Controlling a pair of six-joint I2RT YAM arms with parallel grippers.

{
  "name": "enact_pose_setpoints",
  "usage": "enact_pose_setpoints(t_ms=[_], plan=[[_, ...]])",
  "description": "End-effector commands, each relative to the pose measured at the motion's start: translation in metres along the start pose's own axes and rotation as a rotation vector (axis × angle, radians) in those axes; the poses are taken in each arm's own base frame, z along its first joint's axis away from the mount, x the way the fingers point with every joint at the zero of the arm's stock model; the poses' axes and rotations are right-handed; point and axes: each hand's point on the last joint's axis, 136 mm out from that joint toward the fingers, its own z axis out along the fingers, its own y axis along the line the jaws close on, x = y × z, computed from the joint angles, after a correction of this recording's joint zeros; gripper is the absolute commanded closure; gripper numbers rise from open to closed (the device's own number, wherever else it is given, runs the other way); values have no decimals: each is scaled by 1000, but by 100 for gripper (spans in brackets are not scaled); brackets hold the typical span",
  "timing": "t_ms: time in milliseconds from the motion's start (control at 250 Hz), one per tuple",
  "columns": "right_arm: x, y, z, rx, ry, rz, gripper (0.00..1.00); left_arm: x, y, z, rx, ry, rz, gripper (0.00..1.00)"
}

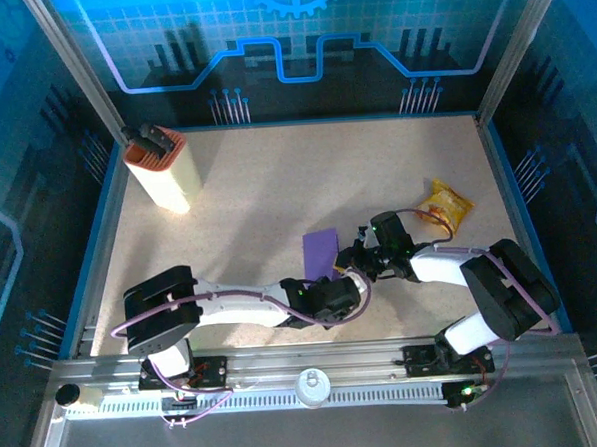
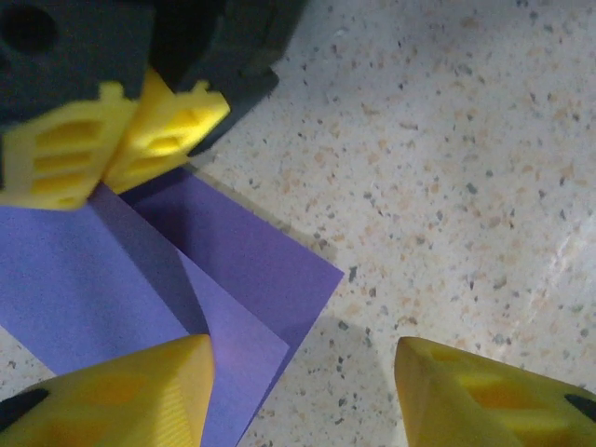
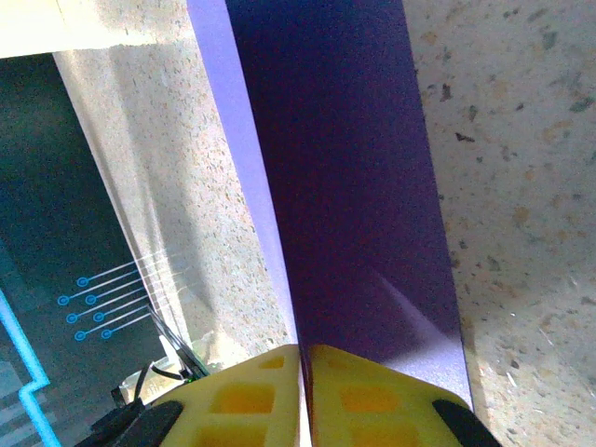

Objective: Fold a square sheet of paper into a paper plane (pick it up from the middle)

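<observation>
The square sheet of paper (image 1: 321,250) is purple and folded over on itself, lying mid-table. My right gripper (image 3: 304,391) is shut on its near edge, and the sheet (image 3: 345,186) stretches away from the pinched fingers. In the top view that right gripper (image 1: 354,262) sits at the sheet's right side. My left gripper (image 2: 303,396) is open just below the sheet's corner (image 2: 233,270). Its left fingertip (image 2: 130,391) overlaps the paper and its right fingertip (image 2: 484,391) is over bare table. From above, the left gripper (image 1: 339,279) is just below the right one.
A tall cream-and-orange box (image 1: 162,171) stands at the back left. A yellow snack packet (image 1: 447,204) lies to the right, behind the right arm. A blue rim (image 1: 498,173) borders the speckled table.
</observation>
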Motion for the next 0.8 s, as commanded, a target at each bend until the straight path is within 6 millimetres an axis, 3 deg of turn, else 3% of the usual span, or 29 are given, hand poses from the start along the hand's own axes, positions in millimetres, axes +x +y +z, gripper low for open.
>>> enact_pose_setpoints(t_ms=[0, 100, 308, 795], plan=[[-2, 9, -2, -6, -12, -26, 87, -6, 3, 0, -33, -4, 14, 50], [-3, 9, -2, -6, -12, -25, 87, -2, 5, 2, -47, 11, 32, 55], [-3, 10, -2, -9, -12, -27, 87, 9, 8, 4, -60, 34, 46, 55], [-5, 11, -2, -14, -14, -28, 86, 10, 10, 3, -67, 36, 50, 70]])
